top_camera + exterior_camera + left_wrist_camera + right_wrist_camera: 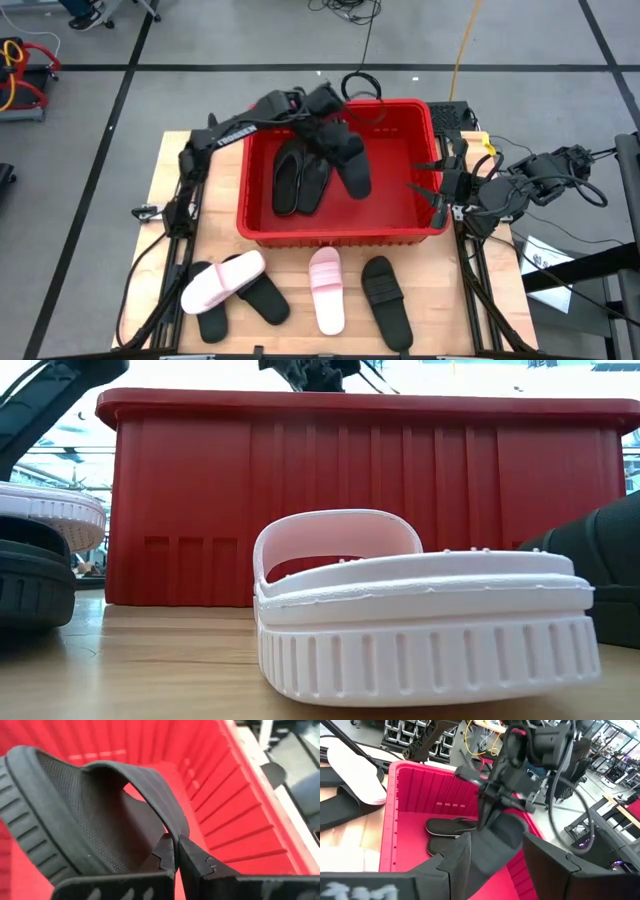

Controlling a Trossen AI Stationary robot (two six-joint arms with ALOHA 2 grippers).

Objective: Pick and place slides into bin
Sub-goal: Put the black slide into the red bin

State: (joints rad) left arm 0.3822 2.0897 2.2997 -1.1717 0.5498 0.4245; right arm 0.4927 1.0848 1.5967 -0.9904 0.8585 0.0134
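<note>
A: Left side?
B: I've got the left gripper (176, 851) over the bin (340, 228), jaws clamped on the strap of a black slide (350, 160) hanging above the floor of it. Two black slides (299, 180) lie flat inside.
A: Right?
B: Right gripper (437, 188) at the bin's right wall, jaws wide, holding nothing. Two pink slides (326, 288) and more black ones (386, 298) on the counter (170, 160) in front.
</note>
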